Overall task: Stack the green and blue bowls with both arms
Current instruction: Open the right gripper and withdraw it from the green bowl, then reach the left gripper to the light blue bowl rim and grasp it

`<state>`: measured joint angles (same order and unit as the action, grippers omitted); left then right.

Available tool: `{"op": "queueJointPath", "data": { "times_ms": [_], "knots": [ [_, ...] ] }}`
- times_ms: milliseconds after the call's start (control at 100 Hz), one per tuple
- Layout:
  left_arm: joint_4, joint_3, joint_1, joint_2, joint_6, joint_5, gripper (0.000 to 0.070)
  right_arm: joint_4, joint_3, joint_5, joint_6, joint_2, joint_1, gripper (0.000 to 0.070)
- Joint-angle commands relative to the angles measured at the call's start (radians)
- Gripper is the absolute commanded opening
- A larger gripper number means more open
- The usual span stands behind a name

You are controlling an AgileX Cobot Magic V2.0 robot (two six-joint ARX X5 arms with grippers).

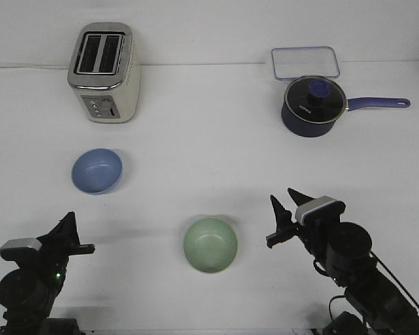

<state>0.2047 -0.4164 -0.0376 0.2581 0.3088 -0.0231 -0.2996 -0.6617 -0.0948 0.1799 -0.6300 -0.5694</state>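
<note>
On white table | green bowl, blue bowl apart | right hand wide | left hand unclear

Likely lab, white table, toaster, saucepan

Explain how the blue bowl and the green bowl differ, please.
The blue bowl is periwinkle and lies toward the left arm's side, near the toaster; the green bowl is mint, nearer the robot, toward the middle. Both are upright, empty, similar in size and untouched.
</note>
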Motion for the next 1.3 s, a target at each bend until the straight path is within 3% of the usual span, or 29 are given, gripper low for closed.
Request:
{"op": "queueJointPath", "data": {
  "times_ms": [0, 190, 230, 320, 370, 780, 1290],
  "knots": [
    [0.033, -0.074, 0.000, 0.108, -0.021, 0.008, 0.0012, 0.013, 0.058, -0.008, 0.011, 0.043, -0.008, 0.0295],
    [0.142, -0.299, 0.000, 0.456, -0.031, 0.007, 0.0041, 0.003, 0.159, -0.007, 0.058, 0.117, -0.008, 0.0295],
    [0.157, -0.341, 0.000, 0.520, -0.037, 0.008, 0.0142, 0.000, 0.167, -0.007, 0.055, 0.119, -0.008, 0.0295],
    [0.176, -0.424, 0.000, 0.644, -0.041, 0.008, 0.0515, -0.021, 0.172, -0.006, 0.034, 0.119, -0.008, 0.0295],
    [0.189, -0.464, 0.000, 0.700, -0.035, 0.008, 0.0592, -0.032, 0.172, -0.006, 0.019, 0.119, -0.008, 0.0295],
    [0.243, -0.634, 0.122, 1.027, -0.029, 0.010, 0.0585, -0.037, 0.172, 0.019, 0.014, 0.119, -0.008, 0.0295],
    [0.158, -0.641, 0.207, 1.287, -0.035, -0.087, 0.0572, -0.037, 0.172, 0.019, 0.014, 0.119, -0.008, 0.0295]
  ]
}}
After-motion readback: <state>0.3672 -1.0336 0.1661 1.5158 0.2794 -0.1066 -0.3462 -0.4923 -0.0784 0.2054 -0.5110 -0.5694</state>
